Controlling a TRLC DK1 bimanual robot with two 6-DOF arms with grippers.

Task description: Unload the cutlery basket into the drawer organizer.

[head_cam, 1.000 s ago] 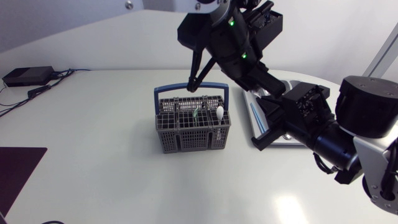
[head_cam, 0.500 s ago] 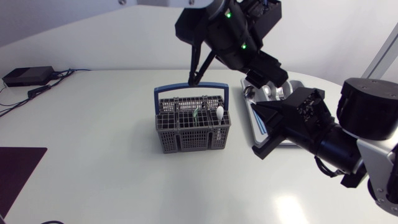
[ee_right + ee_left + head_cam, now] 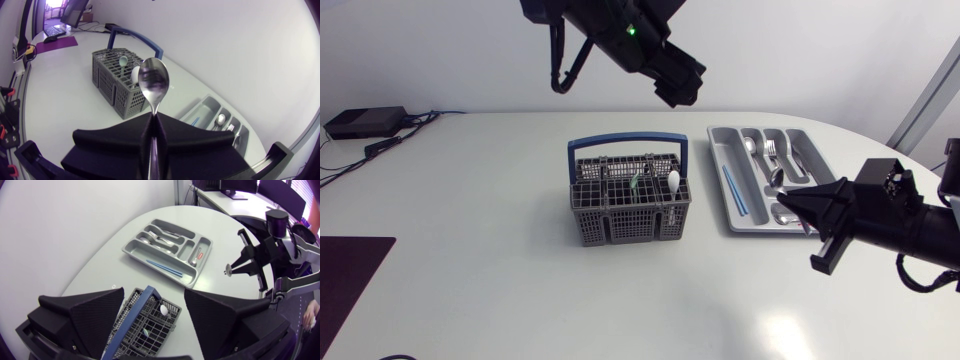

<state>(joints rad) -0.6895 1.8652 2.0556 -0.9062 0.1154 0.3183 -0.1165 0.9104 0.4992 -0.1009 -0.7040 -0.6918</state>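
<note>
The grey cutlery basket [image 3: 630, 205] with a blue handle stands mid-table; a white-tipped utensil [image 3: 673, 180] and a green piece stick out of it. To its right lies the grey drawer organizer [image 3: 717, 150] with spoons, forks and blue sticks [image 3: 732, 190] in its compartments. My left gripper [image 3: 678, 82] hangs high above the basket [image 3: 150, 325]; in the left wrist view its fingers [image 3: 95, 315] stand wide open and empty. My right gripper [image 3: 792, 203] is at the organizer's near right corner, shut on the handle of a metal spoon [image 3: 154, 80], bowl pointing away from the gripper [image 3: 152, 119].
A black box [image 3: 365, 122] with cables sits at the table's far left edge. A dark mat [image 3: 350, 270] lies at the front left. The rounded table edge runs just behind and to the right of the organizer [image 3: 167, 250].
My left arm has risen and swung left, away from over the organizer, which now shows in full. My right arm has drawn back to the right with the spoon.
</note>
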